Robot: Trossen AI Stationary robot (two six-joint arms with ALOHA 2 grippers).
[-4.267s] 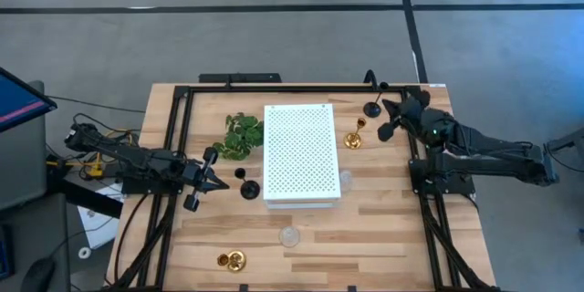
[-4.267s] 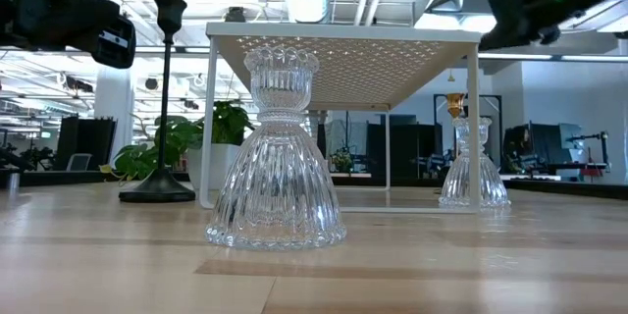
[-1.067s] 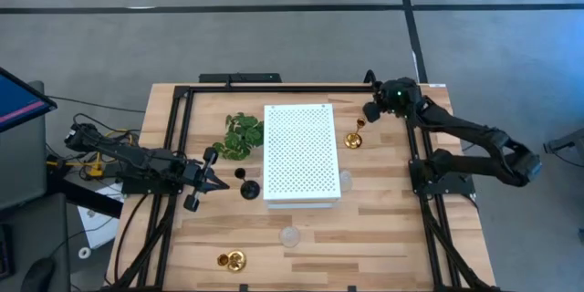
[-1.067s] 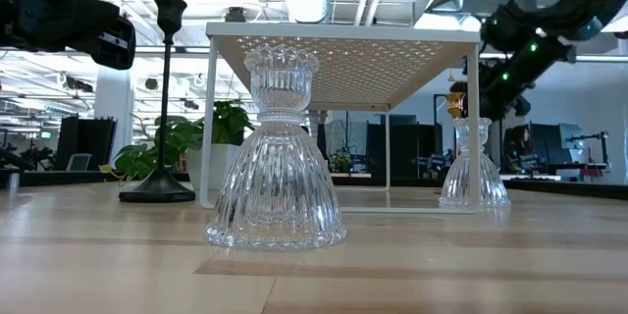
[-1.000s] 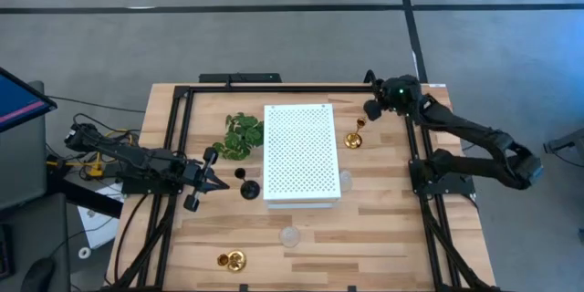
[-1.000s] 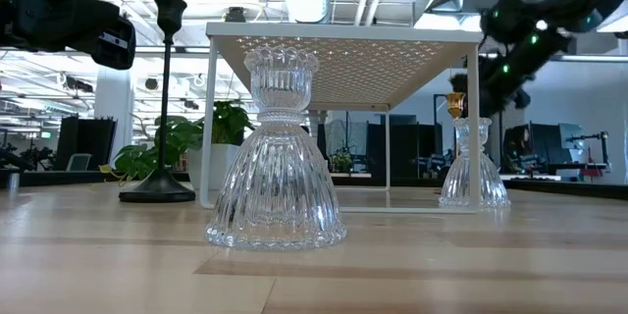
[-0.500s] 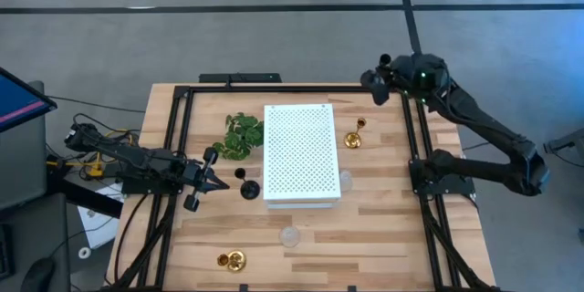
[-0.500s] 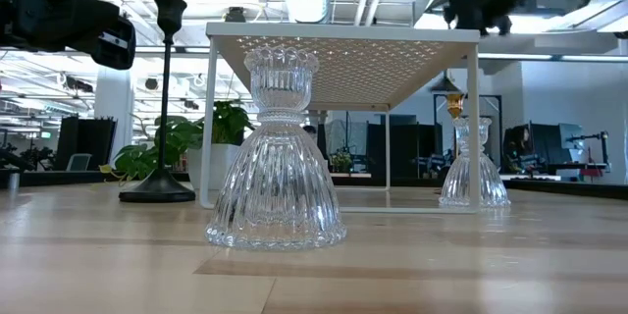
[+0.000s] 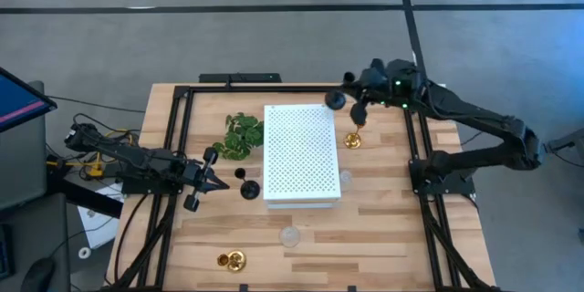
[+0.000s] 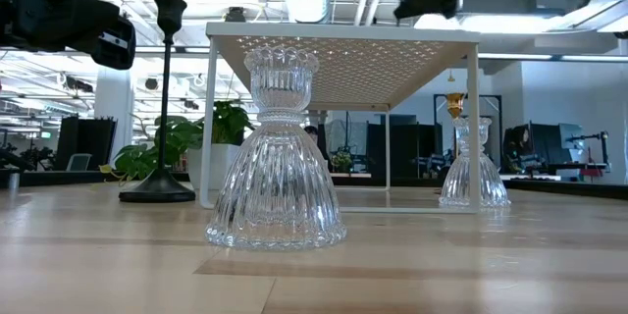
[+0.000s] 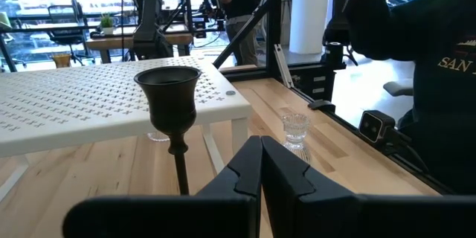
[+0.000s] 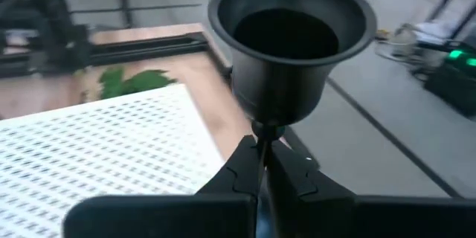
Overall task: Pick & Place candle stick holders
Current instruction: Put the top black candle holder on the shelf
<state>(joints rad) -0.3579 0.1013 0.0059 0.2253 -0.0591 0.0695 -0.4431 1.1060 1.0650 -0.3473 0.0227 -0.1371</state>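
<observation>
The right gripper (image 9: 359,100) hangs in the air over the far right corner of the white perforated board (image 9: 300,152), its fingers (image 12: 239,165) pinched tight on the thin stem of a black candle stick holder (image 12: 291,36). The holder's cup juts out past the fingertips, and from above it sits just beyond the board's far right corner, clear of the surface. Below and just to the right of the gripper, a gold holder (image 9: 354,136) stands on the wood in the narrow strip between the board and the black frame rail (image 9: 412,137), so that side is tight. The board's own top is bare and wide open.

The left gripper (image 9: 219,183) waits low over the left side of the table, its fingers pressed together on nothing. The second black holder (image 9: 247,186) stands just beyond its tips, close against the board's left edge, with the green leafy sprig (image 9: 241,135) farther back along that same edge.

A clear glass holder (image 9: 290,234) sits in the open near part of the table, with plenty of wood around it. The other glass one (image 9: 345,180) stands by the board's near right corner. A second gold holder (image 9: 233,259) lies near the front edge, left of centre.
</observation>
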